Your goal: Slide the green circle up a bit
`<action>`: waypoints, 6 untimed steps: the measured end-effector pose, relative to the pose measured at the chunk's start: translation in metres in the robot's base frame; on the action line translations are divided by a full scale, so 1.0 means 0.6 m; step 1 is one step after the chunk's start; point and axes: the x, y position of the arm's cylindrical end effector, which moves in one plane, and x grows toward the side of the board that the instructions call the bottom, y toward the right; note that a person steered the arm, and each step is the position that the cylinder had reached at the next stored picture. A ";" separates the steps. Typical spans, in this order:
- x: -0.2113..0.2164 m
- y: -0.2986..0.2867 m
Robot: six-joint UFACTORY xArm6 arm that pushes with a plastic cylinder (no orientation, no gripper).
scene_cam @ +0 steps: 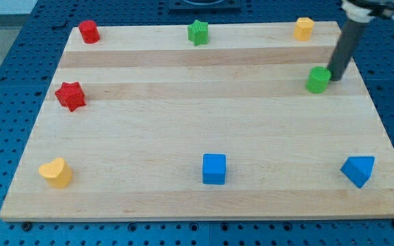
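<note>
Camera view findings: my tip [336, 77] stands at the right side of the wooden board [204, 130], with the dark rod rising from it and leaning slightly toward the view's top right, where it meets the pale arm fitting at the frame's upper edge. No hand or jaws exist on this arm; the rod ends plainly and grips nothing. The tip sits just beside the green circle [317, 80], on that block's right; whether the two touch cannot be told.

The green circle lies in the board's upper right part, below the yellow block [304, 29] at the top right corner.

Other items noted: a green star [198, 32] at top centre, a red cylinder [89, 31] at top left, a red star [70, 96] at the left edge, a yellow heart-like block [56, 172] at bottom left, a blue cube [214, 169] at bottom centre, and a blue triangle [358, 170] at bottom right. All are well apart from the tip.
</note>
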 end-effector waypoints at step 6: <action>0.164 -0.191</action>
